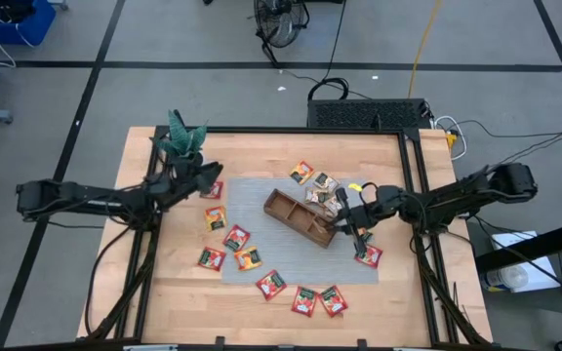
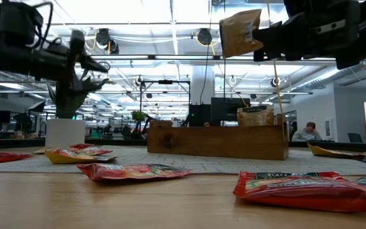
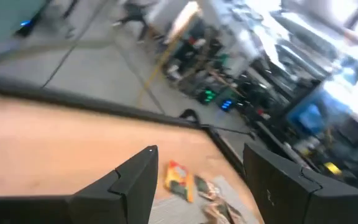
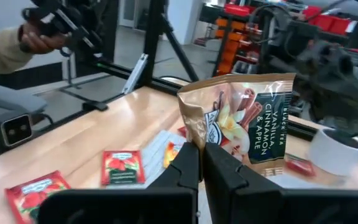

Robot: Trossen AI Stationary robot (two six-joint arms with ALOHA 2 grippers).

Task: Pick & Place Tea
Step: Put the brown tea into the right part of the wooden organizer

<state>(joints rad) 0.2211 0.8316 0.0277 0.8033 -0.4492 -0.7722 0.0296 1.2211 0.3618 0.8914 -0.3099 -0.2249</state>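
Right claw (image 4: 201,163) pinches a brown sachet (image 4: 241,121) above the tray (image 1: 301,216), needing lowering into a compartment; left claw (image 3: 197,180) spread, waiting.

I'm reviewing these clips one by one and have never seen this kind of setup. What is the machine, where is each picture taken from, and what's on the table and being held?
It is a robot with two dark arms at a wooden table, each ending in a two-finger pincer. One picture looks straight down from above, one looks level across the tabletop, and two come from cameras on the wrists.

On the table lie small flat tea sachets, mostly red, on and around a grey mat, plus a brown wooden tray and a potted plant.

The right pincer is shut on a tan sachet and holds it in the air near the tray. The left pincer is open and empty, near the plant.
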